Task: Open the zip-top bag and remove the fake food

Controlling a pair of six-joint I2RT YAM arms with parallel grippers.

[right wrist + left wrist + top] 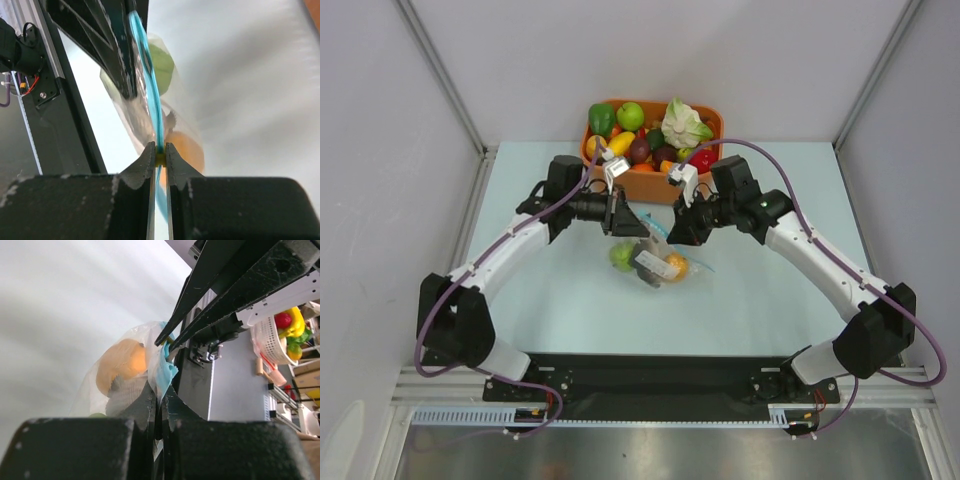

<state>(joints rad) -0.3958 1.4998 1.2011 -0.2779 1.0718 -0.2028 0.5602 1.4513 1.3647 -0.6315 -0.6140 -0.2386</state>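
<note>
The clear zip-top bag (656, 262) hangs between my two grippers over the table's middle. Through its plastic I see the lime-green fruit (621, 257), the orange-yellow fruit (673, 266) and the grey fish (648, 262). My left gripper (637, 231) is shut on the bag's light-blue zip strip (166, 371), with the orange fruit (122, 364) and the fish (125, 396) just beyond. My right gripper (673, 237) is shut on the same zip strip (151, 85) at a small yellow piece (160, 159). The green fruit (161, 65) and the orange fruit (189, 147) lie behind it.
The orange tub (650, 184) stands right behind the grippers, full of toy produce including the white-and-green cauliflower (684, 125). Grey walls with metal posts close in the table on both sides. The black base rail (650, 375) runs along the near edge.
</note>
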